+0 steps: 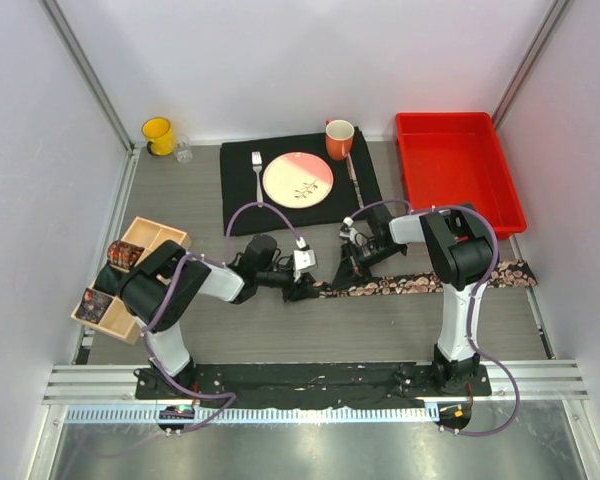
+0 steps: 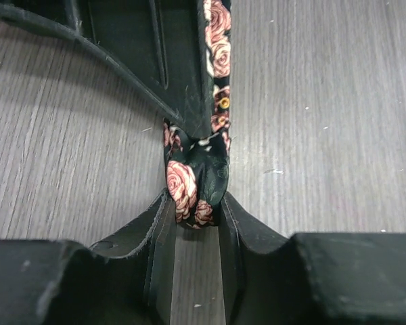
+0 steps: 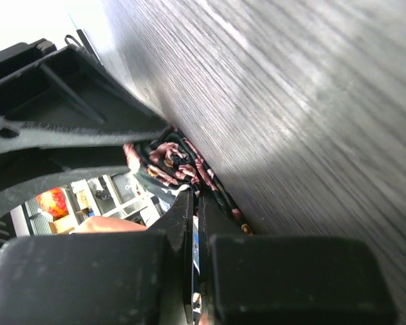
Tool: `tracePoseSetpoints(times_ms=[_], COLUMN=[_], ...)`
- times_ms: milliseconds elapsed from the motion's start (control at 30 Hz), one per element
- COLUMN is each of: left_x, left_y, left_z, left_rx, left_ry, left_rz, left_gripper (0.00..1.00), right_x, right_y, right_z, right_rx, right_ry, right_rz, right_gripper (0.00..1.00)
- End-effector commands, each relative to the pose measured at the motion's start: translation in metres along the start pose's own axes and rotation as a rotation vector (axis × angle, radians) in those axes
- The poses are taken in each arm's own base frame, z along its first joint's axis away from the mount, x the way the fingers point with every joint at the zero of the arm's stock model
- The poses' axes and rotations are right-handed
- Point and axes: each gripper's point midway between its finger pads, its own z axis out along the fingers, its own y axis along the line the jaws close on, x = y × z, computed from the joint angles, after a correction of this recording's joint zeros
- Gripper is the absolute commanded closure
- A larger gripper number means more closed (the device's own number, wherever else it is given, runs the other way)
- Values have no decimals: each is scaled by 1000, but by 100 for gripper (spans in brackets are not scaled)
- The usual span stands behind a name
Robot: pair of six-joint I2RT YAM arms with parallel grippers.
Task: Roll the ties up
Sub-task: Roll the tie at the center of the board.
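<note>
A long black tie with pink floral print (image 1: pixel 430 282) lies flat across the table, from the middle out to the right edge. My left gripper (image 1: pixel 305 288) is partly open around its folded left end; in the left wrist view the bunched end (image 2: pixel 196 183) sits between my fingertips (image 2: pixel 197 210). My right gripper (image 1: pixel 353 268) is just to the right, down on the same tie. In the right wrist view its jaws (image 3: pixel 197 196) are pressed together on the fabric (image 3: pixel 166 159). A dark red-brown coil (image 1: pixel 125 255) and a floral coil (image 1: pixel 92 305) sit in a wooden box (image 1: pixel 165 233).
A black placemat (image 1: pixel 240 190) at the back holds a pink plate (image 1: pixel 297 179), a fork (image 1: pixel 257 172) and an orange mug (image 1: pixel 339 138). A red bin (image 1: pixel 455 165) stands back right. A yellow mug (image 1: pixel 158 134) and a small glass (image 1: pixel 184 152) stand back left.
</note>
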Motion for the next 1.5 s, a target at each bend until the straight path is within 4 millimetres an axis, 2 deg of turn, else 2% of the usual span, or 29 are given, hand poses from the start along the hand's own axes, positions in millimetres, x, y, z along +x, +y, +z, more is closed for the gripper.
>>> tracePoseSetpoints(times_ms=[0,100,200,300,467,700,833,867,933,1000,1167,1367,1467], left_x=[-44,-65,-62,-40,-4,14,21,29,32,45,60,67,67], left_y=[-20,-23,-22,-16,-13,-12,-10,-12,-12,-15,-21,-21,-21], left_z=[7,18,30,41,46,50,47,44,38,29,15,16,18], left_rx=[67,72,71,60,55,57,44,42,34,34,51,68,80], left_ry=[-65,-88,-71,-24,55,83,121,161,198,272,381,428,438], left_rz=[42,57,42,10,13,21,38,29,45,22,0,-33,-39], left_gripper=[70,68,67,66,60,56,67,68,72,75,81,83,83], right_x=[1,-1,-2,-3,-3,-3,-4,-4,-8,-8,-11,-9,-3], right_y=[-77,-77,-75,-75,-72,-70,-67,-66,-58,-51,-22,8,18], right_z=[14,16,17,17,20,26,26,25,22,17,-6,-31,-34], right_rx=[330,347,351,354,348,348,344,344,337,327,271,214,178], right_ry=[-9,-11,-21,-31,-35,-30,-32,-32,-42,-41,-67,-96,-91], right_rz=[-42,-49,-55,-53,-65,-71,-78,-78,-90,-96,-125,-175,-173], right_gripper=[99,99,99,99,99,99,99,99,99,99,86,74,69])
